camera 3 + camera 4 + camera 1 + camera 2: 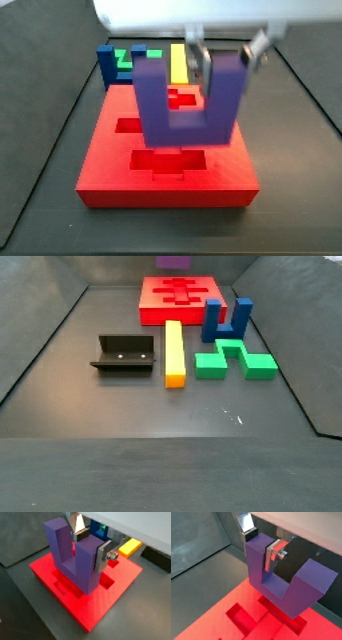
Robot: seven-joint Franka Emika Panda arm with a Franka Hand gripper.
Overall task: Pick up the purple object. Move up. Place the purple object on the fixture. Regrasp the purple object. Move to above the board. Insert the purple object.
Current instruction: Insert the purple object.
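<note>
Two prongs of the purple object (75, 554) pointed up toward the wrist, and the gripper (92, 543) had its jaws closed on one of them, a silver finger (273, 554) flat against that prong's inner face in both wrist views. I judged the step in hand to be the insertion, with the block hanging base-down over the board (171, 165) and, as far as I could tell, not yet in any cutout. In a side view the base sat roughly above the middle recesses (166, 158), though I could not tell which slot matched it. To do this well I would square the base to the cutout edges first, then lower straight and slowly, since gripping one prong only leaves the block free to tip if a corner catches the red rim. On the surface lay the fixture (123, 355), a yellow bar (173, 352), a green piece (235, 359) and a blue U-shaped block (226, 319).
</note>
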